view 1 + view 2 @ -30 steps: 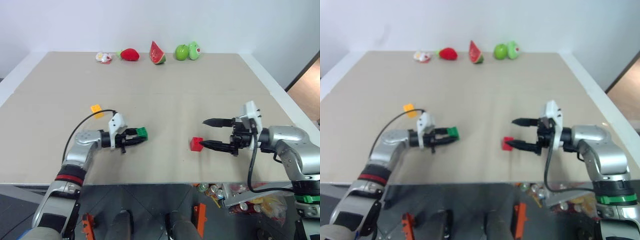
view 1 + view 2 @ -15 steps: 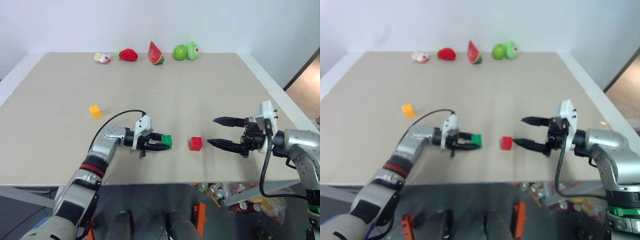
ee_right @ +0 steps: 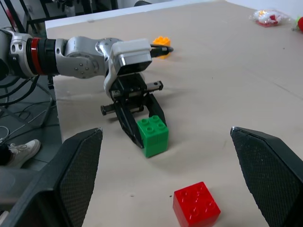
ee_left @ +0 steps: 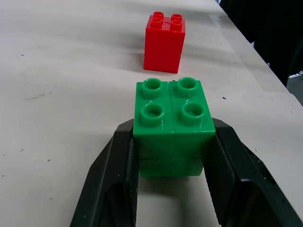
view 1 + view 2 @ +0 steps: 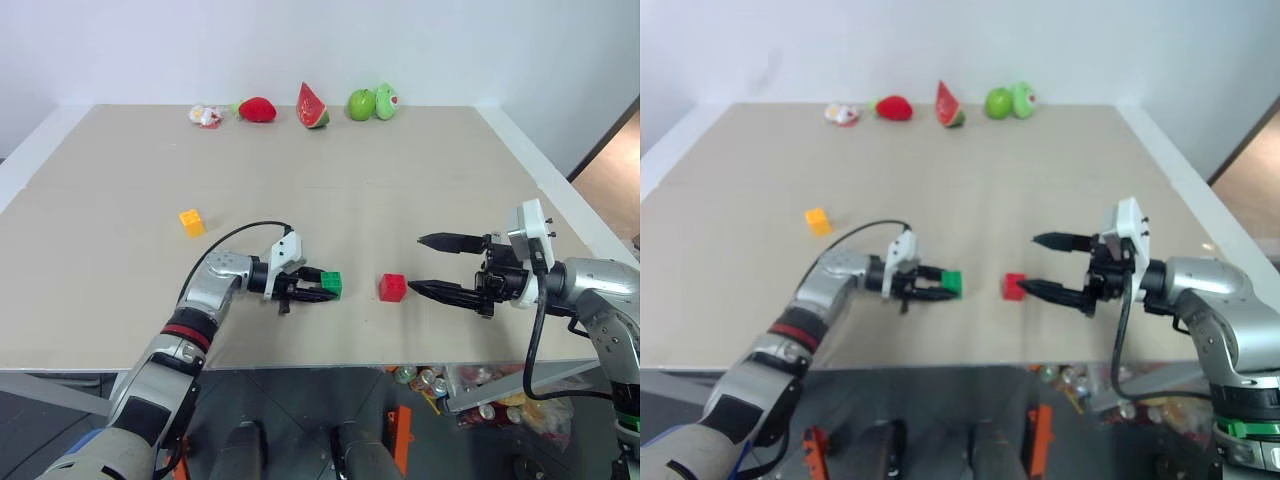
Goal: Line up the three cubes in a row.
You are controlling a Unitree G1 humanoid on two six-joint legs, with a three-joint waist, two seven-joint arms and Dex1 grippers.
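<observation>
Toy strawberry (image 5: 257,109), watermelon slice (image 5: 313,106), green apple (image 5: 362,104) at table (image 5: 420,170) far edge

The bench (image 5: 330,180) is plain beige with a white rim. The green cube (image 5: 331,284) is bright green and the red cube (image 5: 392,287) solid red. At ten o'clock from them the third cube (image 5: 191,222) is yellow-orange. Both grippers' fingers (image 4: 116,179) are black. At twelve o'clock lie a red strawberry (image 5: 258,109), a red watermelon slice (image 5: 313,106) with green rind, and a green apple (image 5: 362,104).

Bright, even light (soft shadows), sharp focus.
</observation>
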